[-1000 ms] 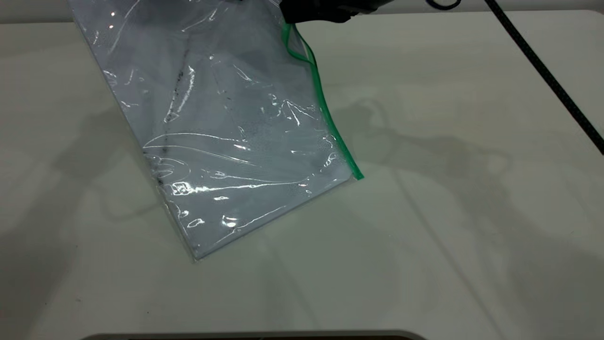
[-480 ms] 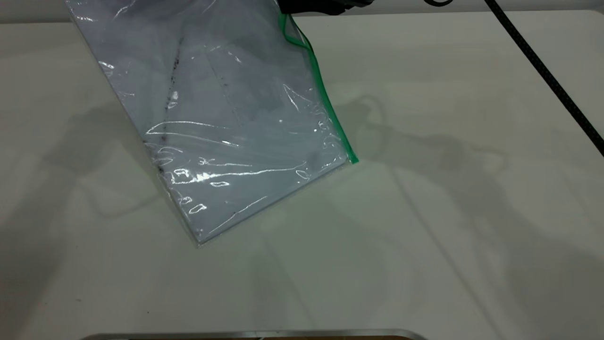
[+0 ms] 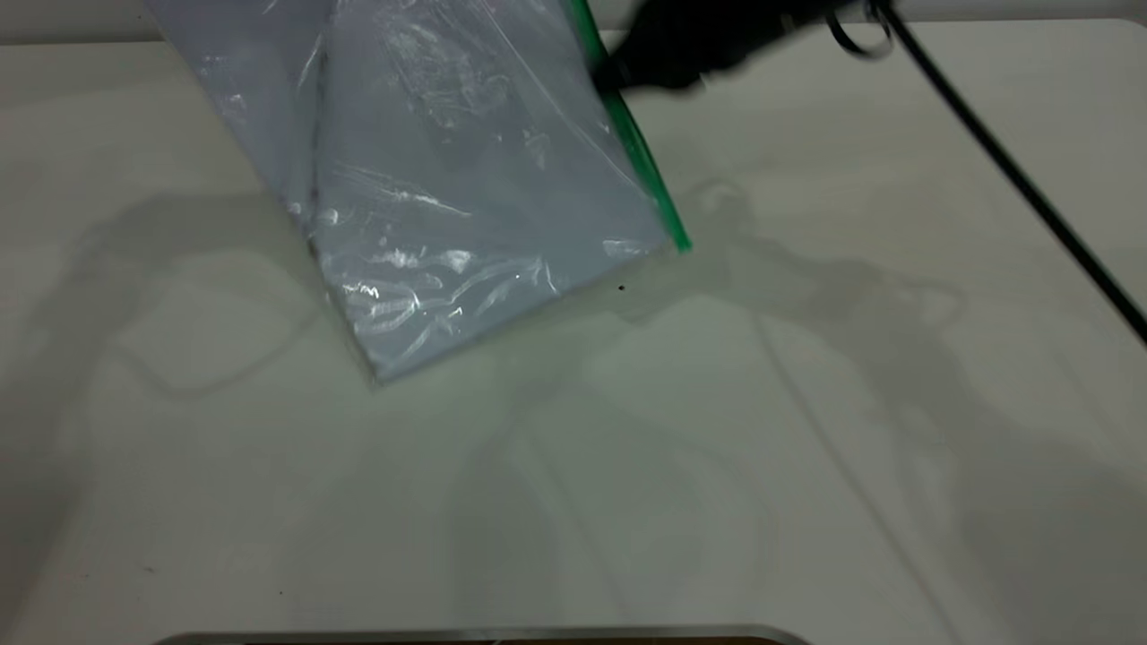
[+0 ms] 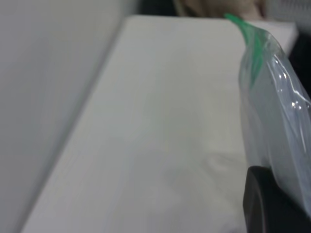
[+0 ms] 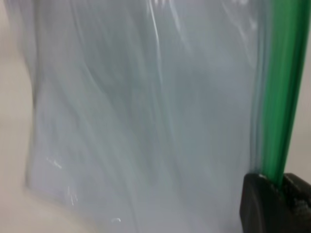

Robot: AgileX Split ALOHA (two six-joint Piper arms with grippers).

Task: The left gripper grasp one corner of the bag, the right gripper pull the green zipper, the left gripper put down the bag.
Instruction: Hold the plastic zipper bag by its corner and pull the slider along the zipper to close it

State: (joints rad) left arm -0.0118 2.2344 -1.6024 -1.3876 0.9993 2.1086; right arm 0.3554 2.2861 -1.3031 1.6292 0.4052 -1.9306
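Above the table (image 3: 806,448), right hand (image 3: 618,76) clamps green zipper (image 3: 641,157); bag (image 3: 448,197) hangs.

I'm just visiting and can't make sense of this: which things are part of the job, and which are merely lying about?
Part of the job:
- bag, lifted off the table
- green zipper along its edge
- right pincer at the zipper
- left pincer at the bag

Lying about:
- table
- black cable

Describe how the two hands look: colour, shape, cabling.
The right hand is black and tapered, with a braided black cable trailing from it across the table. Its fingertips are black and blocky. Of the left hand, only one matte black, rounded block shows.
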